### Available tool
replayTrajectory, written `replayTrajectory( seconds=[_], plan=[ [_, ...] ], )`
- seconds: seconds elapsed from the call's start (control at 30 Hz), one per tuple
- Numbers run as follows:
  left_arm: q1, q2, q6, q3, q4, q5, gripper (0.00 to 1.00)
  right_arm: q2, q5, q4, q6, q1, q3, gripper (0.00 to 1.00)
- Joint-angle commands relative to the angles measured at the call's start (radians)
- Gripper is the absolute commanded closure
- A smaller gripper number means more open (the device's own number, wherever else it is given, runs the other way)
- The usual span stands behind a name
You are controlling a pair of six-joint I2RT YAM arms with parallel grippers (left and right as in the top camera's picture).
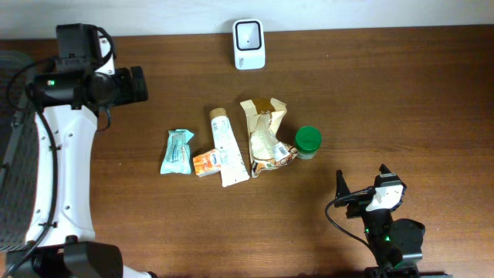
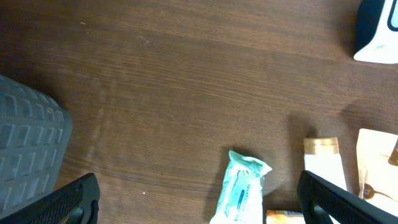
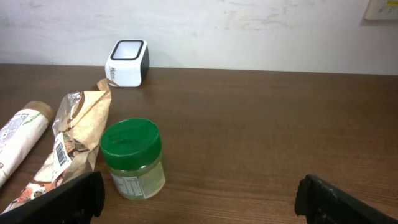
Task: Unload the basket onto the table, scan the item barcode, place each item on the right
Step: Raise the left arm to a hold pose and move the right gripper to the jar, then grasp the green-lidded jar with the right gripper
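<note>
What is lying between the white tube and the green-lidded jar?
The crumpled brown pouch lies there, clearest in the overhead view.

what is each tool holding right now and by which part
Nothing is held. The left tool and the right tool both stand open, with nothing between their fingers.

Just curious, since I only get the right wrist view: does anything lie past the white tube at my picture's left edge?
Observer: Yes, a small orange cardboard carton lies right beside the white tan-capped tube.
Operator: Anything beyond that?
Observer: A teal plastic packet, farther left, apart from the carton.
Operator: And the other claw?
Observer: The left claw hangs open and empty over the left side of the wooden table.
</note>
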Motion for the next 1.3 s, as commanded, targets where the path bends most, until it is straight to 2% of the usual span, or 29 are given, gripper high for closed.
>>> replayTrajectory(
  seconds=[0.0,0.17,0.23,0.33,0.37,0.5,0.67,0.73,0.83,0.87,0.9,0.93,1.03,1.1,1.2,1.27],
  plan=[
    [0.026,0.002,0.032,0.003,0.009,0.043,0.01,-0.005,0.002,-0.005,0.003,0.005,-0.003,0.02],
    [0.025,0.002,0.032,0.003,0.009,0.043,0.01,-0.005,0.053,-0.011,0.003,0.005,-0.004,0.02],
    [0.025,0.002,0.032,0.003,0.009,0.043,0.01,-0.005,-0.008,0.019,0.003,0.005,0.001,0.02],
    [0.025,0.002,0.032,0.003,0.009,0.043,0.01,0.048,-0.071,-0.080,-0.021,0.004,0.172,0.02],
    [0.025,0.002,0.032,0.003,0.009,0.043,0.01,0.136,-0.101,-0.139,-0.073,0.004,0.291,0.02],
    [0.025,0.002,0.032,0.003,0.009,0.043,0.01,0.573,-0.171,-0.371,-0.125,0.004,0.729,0.02],
    [0.025,0.002,0.032,0.003,0.009,0.043,0.01,1.223,-0.259,-0.864,-0.177,0.005,1.409,0.02],
    [0.025,0.002,0.032,0.003,0.009,0.043,0.01,1.430,-0.347,-0.986,-0.176,0.005,1.622,0.02],
    [0.025,0.002,0.032,0.003,0.009,0.043,0.01,1.611,-0.423,-0.957,-0.161,0.005,1.659,0.02],
    [0.025,0.002,0.032,0.003,0.009,0.043,0.01,1.657,-0.415,-0.969,-0.161,0.005,1.659,0.05],
    [0.025,0.002,0.032,0.003,0.009,0.043,0.01,1.720,-0.405,-1.004,-0.161,0.008,1.659,0.12],
    [0.025,0.002,0.032,0.003,0.009,0.043,0.01,1.768,-0.369,-1.030,-0.130,0.020,1.659,0.12],
    [0.025,0.002,0.032,0.003,0.009,0.043,0.01,1.884,-0.137,-1.055,0.055,0.127,1.659,0.15],
    [0.025,0.002,0.032,0.003,0.009,0.043,0.01,1.903,-0.100,-1.057,0.154,0.179,1.647,0.18],
    [0.025,0.002,0.032,0.003,0.009,0.043,0.00,1.904,0.073,-1.057,0.317,0.228,1.598,0.19],
    [0.025,0.002,0.032,0.003,0.009,0.043,0.01,1.904,0.087,-1.046,0.364,0.229,1.561,0.19]
  ],
)
